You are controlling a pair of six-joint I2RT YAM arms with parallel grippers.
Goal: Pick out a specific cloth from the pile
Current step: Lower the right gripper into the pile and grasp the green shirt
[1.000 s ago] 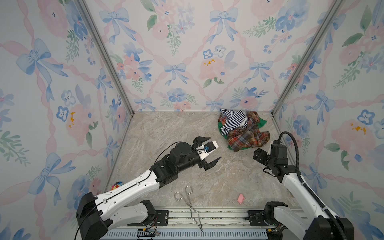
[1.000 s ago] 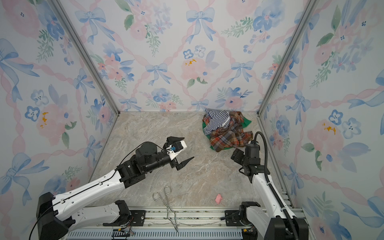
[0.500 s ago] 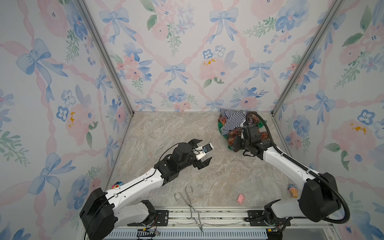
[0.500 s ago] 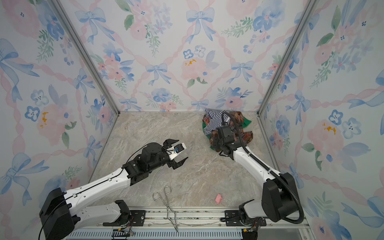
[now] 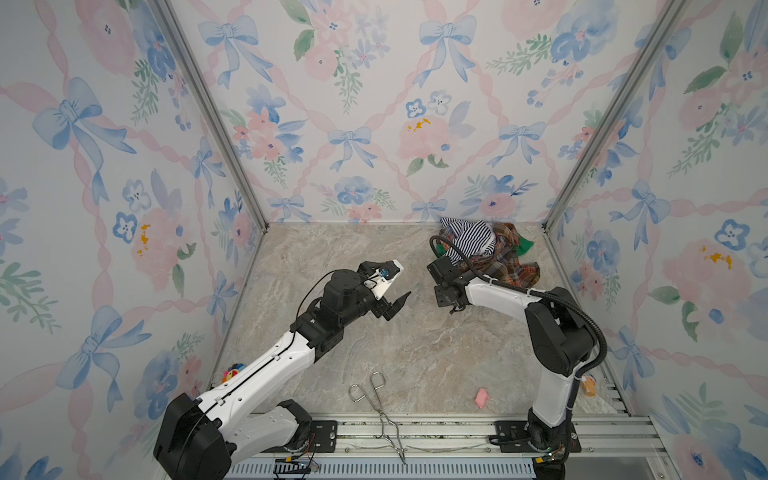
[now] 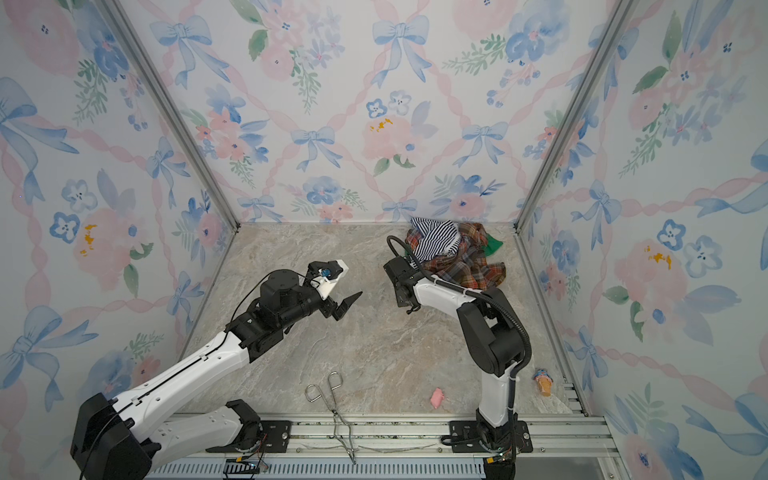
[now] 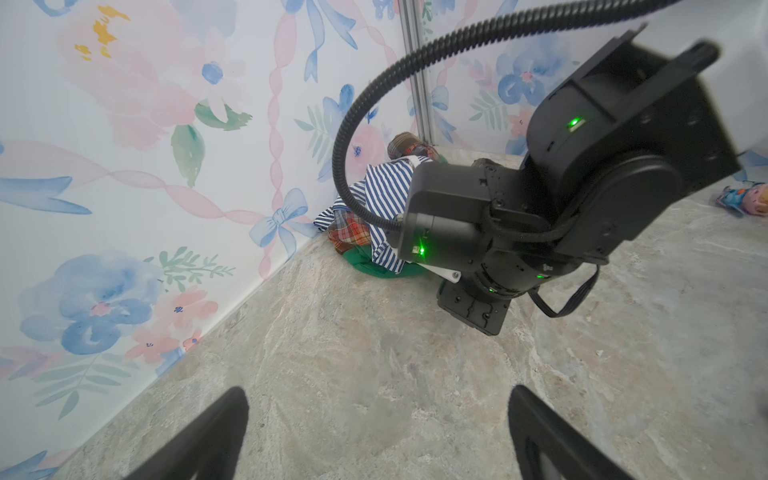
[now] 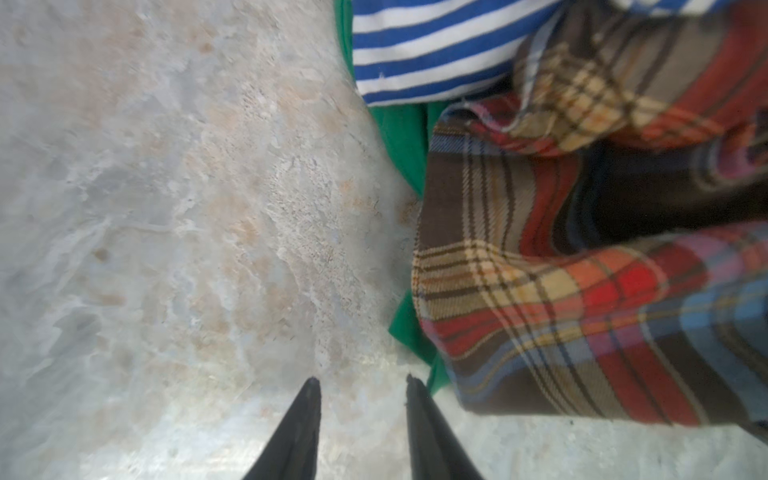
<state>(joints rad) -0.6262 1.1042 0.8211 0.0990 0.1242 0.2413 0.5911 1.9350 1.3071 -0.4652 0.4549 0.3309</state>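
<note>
My right gripper (image 8: 363,388), swung in from the right wall, hovers beside the pile (image 5: 494,253) with jaws narrowed but empty — the green cloth (image 8: 405,141) lies buried at the pile's foot — left gripper (image 5: 395,282) idle, agape.

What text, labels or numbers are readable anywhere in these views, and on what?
None readable.
Striped cloth, plaid shirt, green cloth: patterns or plain colour only, no print or tag showing.
Right arm's wrist housing: green lights and a small mark, too small to read.
Wallpaper: flowers and bows, no words.
</note>
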